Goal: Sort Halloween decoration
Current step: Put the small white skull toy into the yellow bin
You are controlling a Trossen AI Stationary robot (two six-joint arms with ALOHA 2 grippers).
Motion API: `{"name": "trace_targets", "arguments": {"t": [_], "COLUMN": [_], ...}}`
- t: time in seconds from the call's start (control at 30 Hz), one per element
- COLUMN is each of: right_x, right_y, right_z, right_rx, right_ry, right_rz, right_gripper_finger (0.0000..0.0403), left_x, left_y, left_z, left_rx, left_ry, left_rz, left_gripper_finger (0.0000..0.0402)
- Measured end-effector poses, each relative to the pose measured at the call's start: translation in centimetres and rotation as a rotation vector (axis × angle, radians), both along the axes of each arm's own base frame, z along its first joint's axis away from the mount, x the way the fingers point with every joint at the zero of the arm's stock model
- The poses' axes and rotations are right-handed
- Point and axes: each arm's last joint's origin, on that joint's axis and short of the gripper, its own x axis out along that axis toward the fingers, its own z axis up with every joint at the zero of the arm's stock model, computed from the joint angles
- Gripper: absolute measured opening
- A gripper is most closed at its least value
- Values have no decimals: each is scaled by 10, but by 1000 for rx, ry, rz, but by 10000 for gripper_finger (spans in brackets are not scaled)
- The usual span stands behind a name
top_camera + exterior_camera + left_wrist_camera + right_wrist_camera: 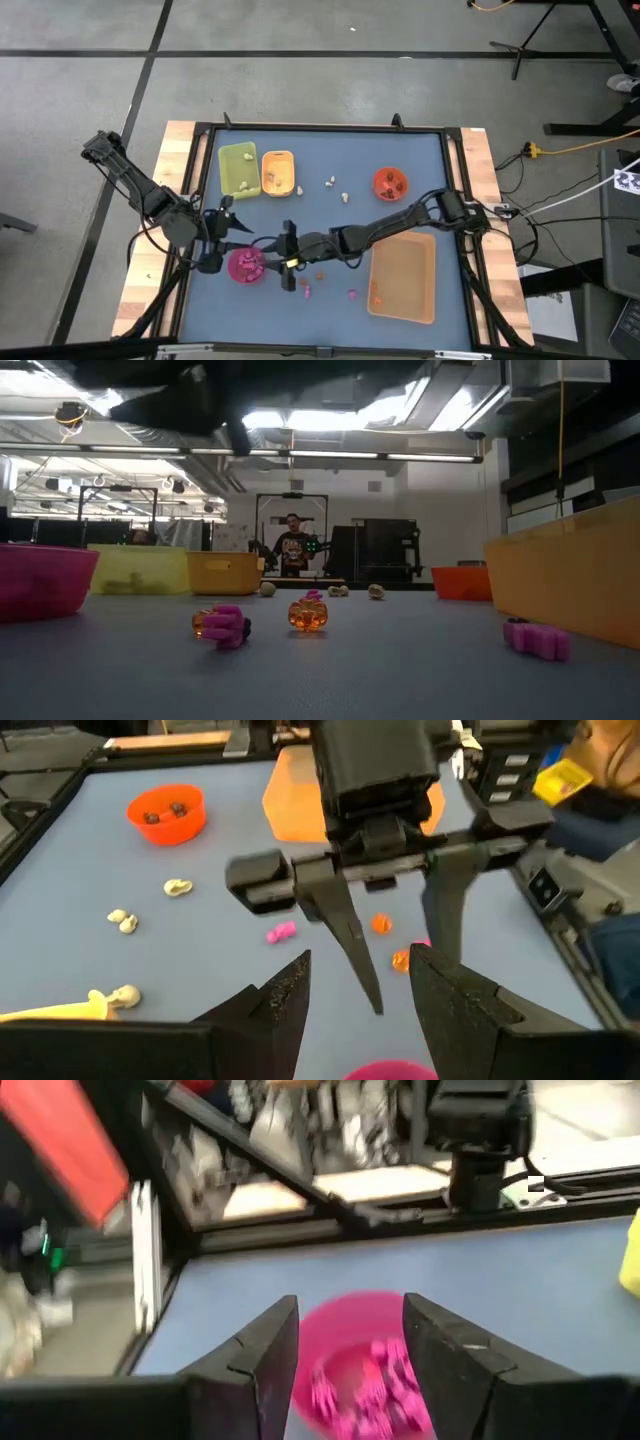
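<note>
Dark jointed arms, black tapered fingers (350, 950)

Robotics lab/workshop: concrete floor (330, 70), strip lights (330, 457), equip. racks (385, 550), cables.

No text, label, brand or number can be read anywhere.

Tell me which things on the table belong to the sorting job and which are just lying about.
Job: pink trinkets, cream trinkets, orange trinkets, pink bowl, red bowl, green tray, orange tray, tan tray.
Lying about: yellow cable, tripod on the floor.
</note>
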Motion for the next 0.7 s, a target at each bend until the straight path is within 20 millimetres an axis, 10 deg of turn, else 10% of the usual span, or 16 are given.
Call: {"name": "trace_targets", "arguments": {"t": [0.7], "right_x": [-124], "right_y": [-19], "right_z": [124], "right_rx": [-203], "right_ry": [480], "right_rz": [62], "right_gripper_finger": [179], "left_x": [76], "left_y": [43], "left_z": [15], "left_rx": [-48], "left_ry": [-286], "left_rz": [168], "left_gripper_finger": [156]}}
